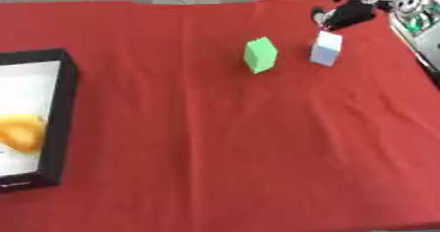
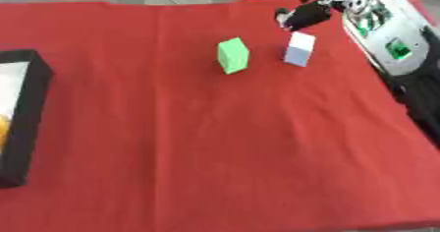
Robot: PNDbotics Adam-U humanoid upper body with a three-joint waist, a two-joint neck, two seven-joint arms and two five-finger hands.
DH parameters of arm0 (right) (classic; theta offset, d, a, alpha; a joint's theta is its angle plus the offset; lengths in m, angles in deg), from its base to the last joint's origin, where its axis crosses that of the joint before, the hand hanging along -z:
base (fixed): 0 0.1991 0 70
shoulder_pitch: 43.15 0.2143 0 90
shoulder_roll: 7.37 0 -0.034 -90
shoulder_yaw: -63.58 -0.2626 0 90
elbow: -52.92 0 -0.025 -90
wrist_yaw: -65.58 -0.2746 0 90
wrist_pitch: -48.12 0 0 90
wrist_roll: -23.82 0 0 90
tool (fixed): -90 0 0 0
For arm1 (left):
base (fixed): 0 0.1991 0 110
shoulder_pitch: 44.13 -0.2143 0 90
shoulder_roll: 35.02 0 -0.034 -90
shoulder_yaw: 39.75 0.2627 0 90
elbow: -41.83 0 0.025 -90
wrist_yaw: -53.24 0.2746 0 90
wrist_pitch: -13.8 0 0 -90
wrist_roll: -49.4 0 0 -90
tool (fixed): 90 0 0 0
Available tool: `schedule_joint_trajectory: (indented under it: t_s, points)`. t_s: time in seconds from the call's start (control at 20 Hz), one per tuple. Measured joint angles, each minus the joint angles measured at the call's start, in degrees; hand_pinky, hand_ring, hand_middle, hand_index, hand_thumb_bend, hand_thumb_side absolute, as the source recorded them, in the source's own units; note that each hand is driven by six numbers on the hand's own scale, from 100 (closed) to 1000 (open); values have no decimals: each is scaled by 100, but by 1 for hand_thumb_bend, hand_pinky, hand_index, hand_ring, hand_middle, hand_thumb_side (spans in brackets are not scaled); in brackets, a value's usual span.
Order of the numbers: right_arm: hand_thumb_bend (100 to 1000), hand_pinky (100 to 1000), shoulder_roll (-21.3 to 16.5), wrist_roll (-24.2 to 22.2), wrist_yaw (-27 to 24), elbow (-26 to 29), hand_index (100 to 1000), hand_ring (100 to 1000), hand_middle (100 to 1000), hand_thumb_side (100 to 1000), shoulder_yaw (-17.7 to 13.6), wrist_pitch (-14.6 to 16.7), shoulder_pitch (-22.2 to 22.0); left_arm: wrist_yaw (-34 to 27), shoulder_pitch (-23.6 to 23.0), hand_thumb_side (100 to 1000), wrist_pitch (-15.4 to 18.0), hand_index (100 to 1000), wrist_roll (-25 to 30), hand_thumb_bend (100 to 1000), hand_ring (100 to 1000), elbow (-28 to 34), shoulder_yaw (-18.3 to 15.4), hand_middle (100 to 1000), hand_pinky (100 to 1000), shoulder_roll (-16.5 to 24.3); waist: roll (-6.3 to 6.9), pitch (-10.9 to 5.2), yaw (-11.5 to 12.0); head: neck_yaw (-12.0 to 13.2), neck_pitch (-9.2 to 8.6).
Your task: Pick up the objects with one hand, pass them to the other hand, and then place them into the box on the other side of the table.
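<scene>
A green block (image 1: 261,54) stands tilted on the red cloth, right of the table's middle and toward the far side. Just to its right is a pale white-blue block (image 1: 326,48). My right hand (image 1: 345,14), black, comes in from the upper right corner and hovers well above the pale block, clear of it. At the left edge lies a black box (image 1: 64,103) with a white inside, and an orange thing (image 1: 21,131) sits in it. My left hand shows in neither view.
The red cloth (image 1: 223,147) covers the whole table. Over the right edge reaches my right arm, grey and white with green parts. Grey floor shows past the far edge.
</scene>
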Motion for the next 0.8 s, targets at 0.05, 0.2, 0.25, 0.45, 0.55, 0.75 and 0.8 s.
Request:
schedule_joint_trajectory:
  t_s: [0.05, 0.2, 0.25, 0.45, 0.55, 0.75, 0.8]
  points:
    - [112, 908, -5, -165, 66, -123, 921, 906, 888, 256, -21, 63, 26, 0, -1, 842, -17, 807, 2, 100, 774, 0, 0, 750, 876, 0, -5, 2, 0, -1, -5]
    - [168, 914, -26, -616, 176, -432, 929, 906, 876, 278, -73, 249, 88, 0, -1, 843, -70, 806, 2, 100, 774, 0, 1, 750, 876, 0, -15, 14, 1, -1, -17]
    - [189, 916, -26, -743, 214, -518, 929, 908, 876, 284, -87, 302, 109, 0, -1, 844, -88, 806, 0, 100, 774, 0, 1, 749, 876, 0, -15, 16, 1, -1, -18]
    - [235, 924, -29, -1140, 492, -803, 930, 916, 882, 315, -95, 457, 166, -4, -1, 845, -146, 805, 4, 100, 773, 0, 2, 746, 875, 0, -14, 27, 1, -12, -21]
    - [251, 929, -28, -1268, 641, -918, 934, 920, 887, 315, -95, 516, 195, -11, -1, 846, -164, 804, 5, 100, 773, 0, 3, 744, 875, 0, -12, 30, 1, -26, -38]
    - [317, 936, -27, -1396, 912, -1053, 940, 921, 895, 264, -96, 612, 211, -22, -1, 848, -210, 804, 5, 100, 773, 0, 18, 742, 875, 0, -10, 48, 4, -40, -44]
    - [331, 938, -26, -1403, 986, -1075, 941, 923, 896, 253, -96, 625, 211, -22, -1, 848, -218, 803, 5, 100, 773, 0, 24, 742, 875, 0, -10, 55, 6, -43, -45]
